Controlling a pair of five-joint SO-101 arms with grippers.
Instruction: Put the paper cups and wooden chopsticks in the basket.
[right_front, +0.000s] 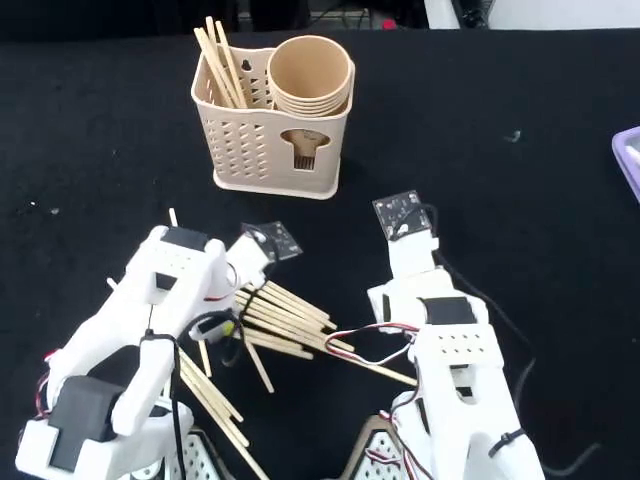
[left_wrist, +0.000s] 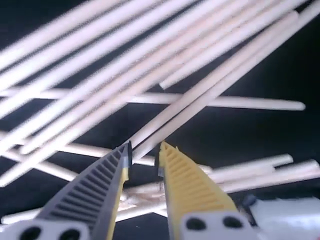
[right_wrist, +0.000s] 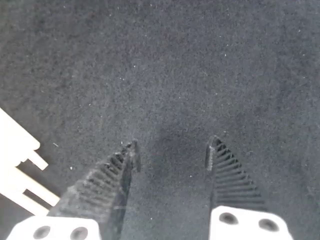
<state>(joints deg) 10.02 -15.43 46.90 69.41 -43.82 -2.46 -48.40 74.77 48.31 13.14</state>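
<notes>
a beige perforated plastic basket (right_front: 270, 160) stands well beyond both grippers on the black cloth table (right_front: 520, 200). its compartment on the left arm's side holds a few wooden chopsticks (right_front: 222, 65) leaning upright. the other compartment holds a nested stack of tan paper cups (right_front: 310, 75). the left gripper (left_wrist: 145, 150) hangs just above a loose pile (right_front: 290, 320) of more chopsticks, its jaws parted by a narrow gap, two stick ends right at its tips. the right gripper (right_wrist: 172, 150) is partly open over bare cloth, beside the pile.

Black cloth, edge clutter
A black cloth (right_front: 520, 90) covers the table; a purple object (right_front: 628, 160) pokes in at one edge, near a small pale speck (right_front: 513, 135).
</notes>
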